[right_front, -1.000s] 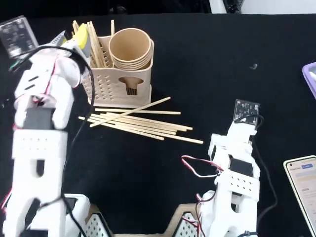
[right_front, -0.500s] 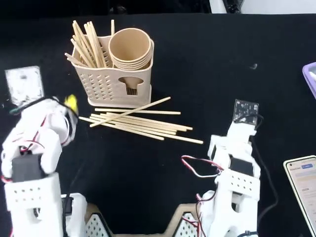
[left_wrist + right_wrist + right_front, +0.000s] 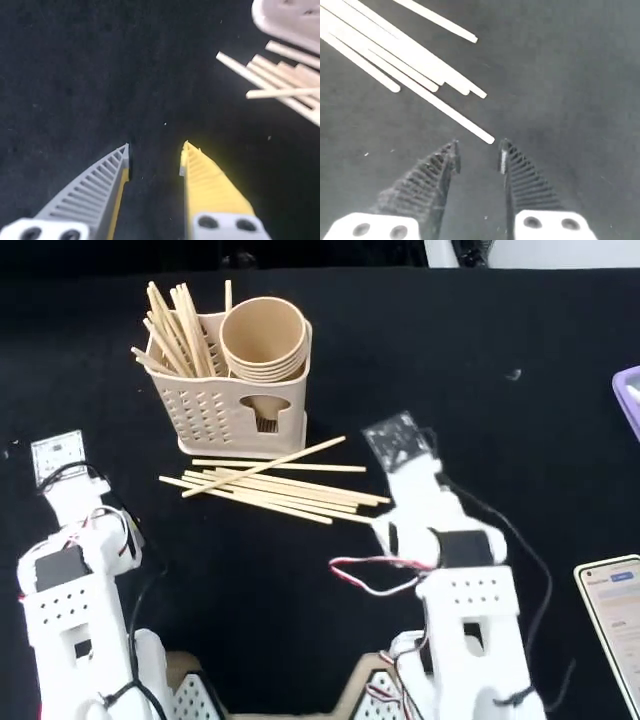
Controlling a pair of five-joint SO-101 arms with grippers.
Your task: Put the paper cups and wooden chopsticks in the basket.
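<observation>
At the near left, my left gripper (image 3: 155, 147) hangs over bare table (image 3: 75, 75), jaws parted and empty, well aside, I judge, to leave room. Farther back the basket (image 3: 215, 415) holds the paper cups (image 3: 262, 335) and some upright chopsticks (image 3: 175, 325). Just nearer, the loose chopsticks (image 3: 280, 485) lie flat. My right gripper (image 3: 477, 145) sits at their right ends, jaws parted, empty, one stick tip just ahead of the gap, ready to pinch.

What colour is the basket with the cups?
Cream basket, perforated walls; clearest in the high view.
</observation>
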